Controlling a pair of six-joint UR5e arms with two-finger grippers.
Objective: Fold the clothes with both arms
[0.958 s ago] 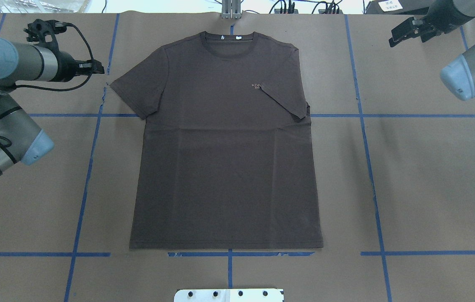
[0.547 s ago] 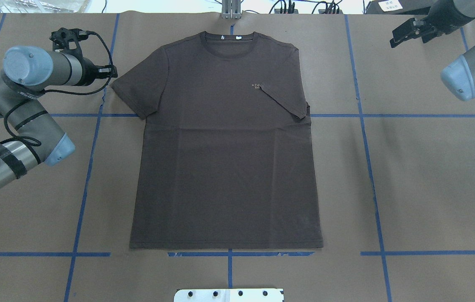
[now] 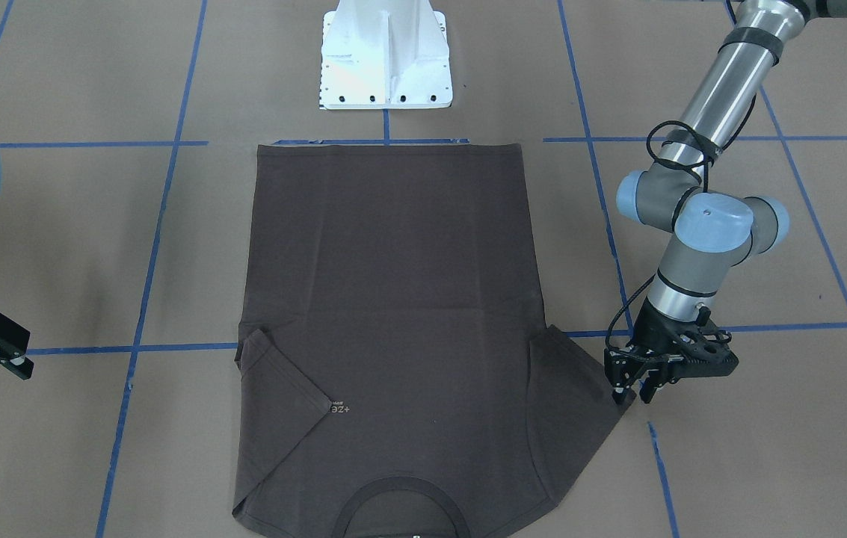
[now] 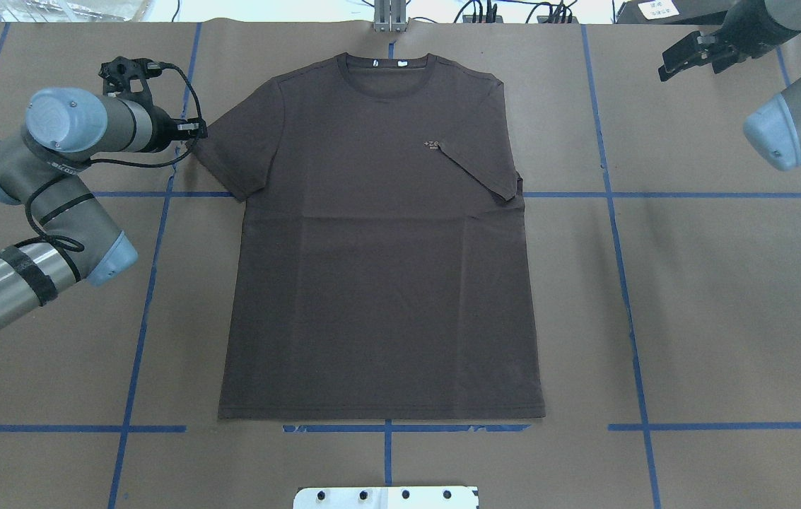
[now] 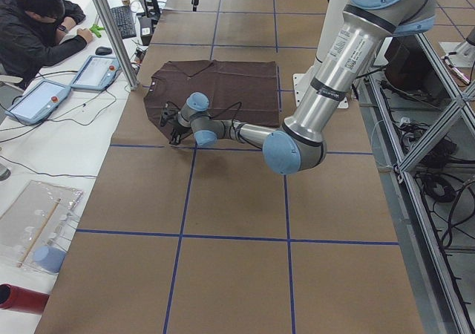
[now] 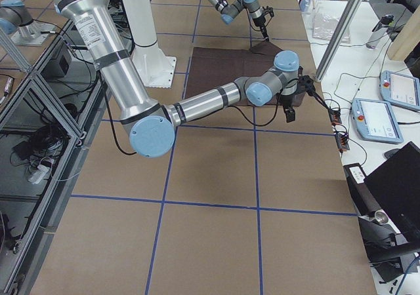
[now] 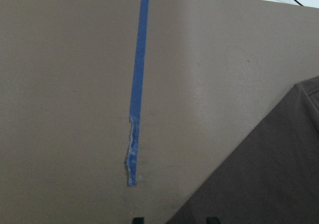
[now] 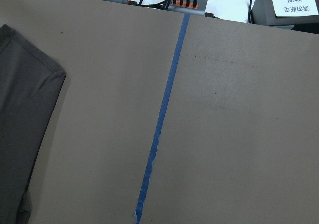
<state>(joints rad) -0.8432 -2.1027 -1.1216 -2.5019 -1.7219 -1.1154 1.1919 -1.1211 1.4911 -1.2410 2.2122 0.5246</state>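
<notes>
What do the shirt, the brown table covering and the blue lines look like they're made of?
The shirt looks like soft matte knit, probably cotton: it lies limp and faintly creased. The covering looks like dull brown paper or card, flat and unglossy. The lines look like blue tape: one end is torn ragged.

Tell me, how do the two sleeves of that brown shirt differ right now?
The spread sleeve sticks out flat on the table; the folded sleeve is turned in over the chest, its tip by the small logo. The left pincer is at the spread sleeve's edge; the right pincer is far from the folded sleeve. Both sleeves are short and dark brown.
</notes>
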